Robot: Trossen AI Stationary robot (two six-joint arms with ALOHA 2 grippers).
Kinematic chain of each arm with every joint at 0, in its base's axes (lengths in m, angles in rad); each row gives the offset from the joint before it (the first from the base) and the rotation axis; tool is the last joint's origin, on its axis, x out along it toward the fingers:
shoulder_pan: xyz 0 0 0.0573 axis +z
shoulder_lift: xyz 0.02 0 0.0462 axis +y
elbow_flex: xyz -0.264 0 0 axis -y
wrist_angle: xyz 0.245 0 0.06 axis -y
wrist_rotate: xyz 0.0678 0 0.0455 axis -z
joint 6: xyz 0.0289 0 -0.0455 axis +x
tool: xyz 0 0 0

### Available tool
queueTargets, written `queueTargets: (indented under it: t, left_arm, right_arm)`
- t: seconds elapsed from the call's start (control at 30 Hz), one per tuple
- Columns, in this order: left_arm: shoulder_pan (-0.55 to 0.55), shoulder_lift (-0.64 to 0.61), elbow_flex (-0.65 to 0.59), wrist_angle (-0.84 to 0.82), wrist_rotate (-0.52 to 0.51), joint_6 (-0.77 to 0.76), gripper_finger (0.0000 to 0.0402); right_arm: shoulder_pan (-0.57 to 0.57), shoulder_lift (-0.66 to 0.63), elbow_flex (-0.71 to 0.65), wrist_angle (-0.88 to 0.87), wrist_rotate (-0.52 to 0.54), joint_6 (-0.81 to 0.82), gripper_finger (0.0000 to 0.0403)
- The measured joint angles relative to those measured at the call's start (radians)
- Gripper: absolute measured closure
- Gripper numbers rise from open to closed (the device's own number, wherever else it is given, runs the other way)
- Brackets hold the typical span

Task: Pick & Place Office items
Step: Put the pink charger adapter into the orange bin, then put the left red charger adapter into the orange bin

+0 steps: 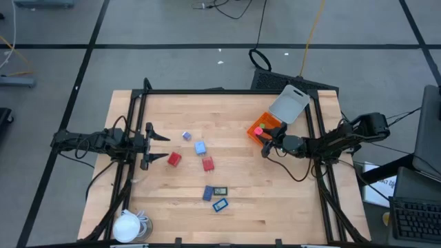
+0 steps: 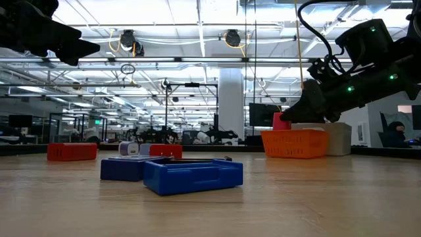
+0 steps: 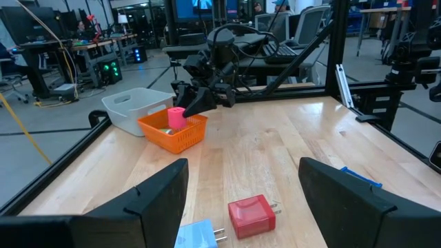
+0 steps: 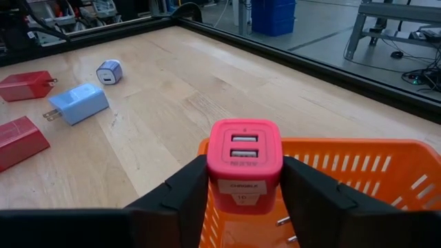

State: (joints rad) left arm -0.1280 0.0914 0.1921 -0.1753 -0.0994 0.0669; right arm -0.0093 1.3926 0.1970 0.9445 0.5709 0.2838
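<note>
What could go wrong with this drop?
The pink charger sits between the right end effector fingers over the orange basket's near rim, not its middle, so on release it may catch the rim and tip out. The white bin stands beside the basket; a bump could shift it.

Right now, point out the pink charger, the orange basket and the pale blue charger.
pink charger (image 4: 244,162): right wrist view, on its front face with the two ports.
orange basket (image 4: 386,172): right wrist view, on its slotted far wall.
pale blue charger (image 4: 80,102): right wrist view, on its top face.
</note>
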Motion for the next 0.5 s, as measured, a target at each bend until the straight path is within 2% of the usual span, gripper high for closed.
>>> queueTargets:
  t: [0.27,0.5]
  left_arm:
    - [0.000,0.000,0.000,0.000,0.000,0.000,0.0128]
    - [0.000,0.000,0.000,0.000,0.000,0.000,0.0128]
  right_arm:
    - [0.000,0.000,0.000,0.000,0.000,0.016,0.0185]
    - [0.000,0.000,0.000,0.000,0.000,0.018,0.0170]
